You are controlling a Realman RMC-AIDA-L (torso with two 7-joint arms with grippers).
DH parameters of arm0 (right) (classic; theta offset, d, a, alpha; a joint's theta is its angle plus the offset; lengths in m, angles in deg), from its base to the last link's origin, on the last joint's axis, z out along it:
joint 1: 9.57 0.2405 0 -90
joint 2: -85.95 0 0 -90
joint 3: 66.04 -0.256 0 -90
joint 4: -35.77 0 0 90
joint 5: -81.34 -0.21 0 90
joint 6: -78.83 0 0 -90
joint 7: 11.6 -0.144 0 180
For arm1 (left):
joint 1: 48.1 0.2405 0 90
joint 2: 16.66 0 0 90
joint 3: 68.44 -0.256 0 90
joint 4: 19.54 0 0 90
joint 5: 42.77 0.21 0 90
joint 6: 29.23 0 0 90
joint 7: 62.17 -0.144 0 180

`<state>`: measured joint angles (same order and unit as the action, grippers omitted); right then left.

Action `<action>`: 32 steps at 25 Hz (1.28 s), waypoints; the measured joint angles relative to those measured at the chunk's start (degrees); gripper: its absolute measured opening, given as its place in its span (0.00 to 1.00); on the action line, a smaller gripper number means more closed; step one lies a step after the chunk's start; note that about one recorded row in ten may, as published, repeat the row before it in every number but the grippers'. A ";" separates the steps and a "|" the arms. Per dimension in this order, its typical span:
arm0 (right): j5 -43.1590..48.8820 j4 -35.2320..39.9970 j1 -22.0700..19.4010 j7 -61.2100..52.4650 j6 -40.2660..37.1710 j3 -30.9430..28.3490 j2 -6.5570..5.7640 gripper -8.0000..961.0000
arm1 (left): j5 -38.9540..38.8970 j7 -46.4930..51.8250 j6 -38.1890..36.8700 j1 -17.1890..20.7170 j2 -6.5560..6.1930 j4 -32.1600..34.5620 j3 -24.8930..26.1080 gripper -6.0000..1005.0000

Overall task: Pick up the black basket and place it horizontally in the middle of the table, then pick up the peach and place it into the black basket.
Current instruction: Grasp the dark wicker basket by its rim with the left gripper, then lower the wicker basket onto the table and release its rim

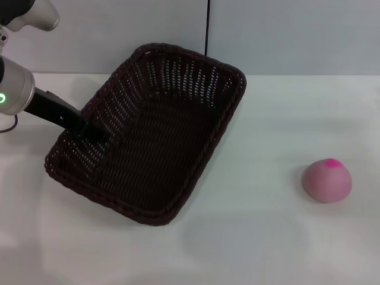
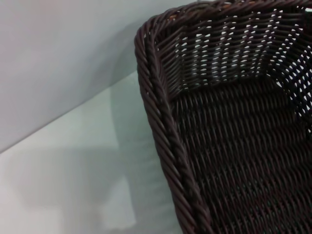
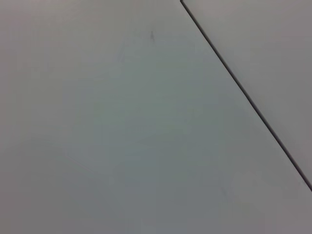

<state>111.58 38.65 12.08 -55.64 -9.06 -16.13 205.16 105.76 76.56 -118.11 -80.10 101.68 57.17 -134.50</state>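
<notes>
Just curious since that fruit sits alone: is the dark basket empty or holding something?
Empty. The basket shows only bare woven floor; the peach lies apart on the table. The left hand is at its rim.

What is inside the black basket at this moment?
The basket holds no fruit; only its woven floor shows. The left gripper reaches over its left rim, covering part of that wall. The peach lies apart on the table.
</notes>
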 joint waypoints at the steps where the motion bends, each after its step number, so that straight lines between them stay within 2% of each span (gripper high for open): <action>1: 0.00 0.16 0.00 0.00 0.00 -0.03 -0.01 0.73 | 0.21 -0.07 -0.25 -0.55 -0.02 -0.76 0.20 0.64; 6: -0.03 0.44 -0.01 0.00 0.01 -0.48 -0.05 0.73 | 0.37 -0.07 -0.03 -1.96 -0.04 -3.37 -0.01 0.63; 11: -0.04 0.47 0.01 0.00 0.07 -0.46 -0.12 0.73 | 1.85 -0.04 1.02 -3.66 0.09 -5.50 -0.36 0.40; 18: 0.05 0.40 0.09 0.01 0.80 -0.01 -0.11 0.73 | 2.51 -0.94 1.06 -4.23 0.06 -5.30 -0.80 0.28; 21: 0.08 0.35 -0.02 0.00 0.80 0.00 -0.11 0.73 | 2.81 -3.40 2.35 -3.50 -0.06 -2.75 -0.80 0.24; 27: 0.09 0.37 -0.42 0.01 0.56 0.01 -0.11 0.73 | 6.74 -10.45 3.08 -3.23 -0.15 1.92 -0.87 0.24; 32: 0.09 0.50 -1.02 -0.06 0.25 0.01 -0.11 0.73 | 9.80 -24.67 4.33 -2.65 0.00 6.48 -3.79 0.24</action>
<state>111.67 39.15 11.07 -55.69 -8.81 -16.12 205.05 115.56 51.89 -113.78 -82.75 101.69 63.66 -138.29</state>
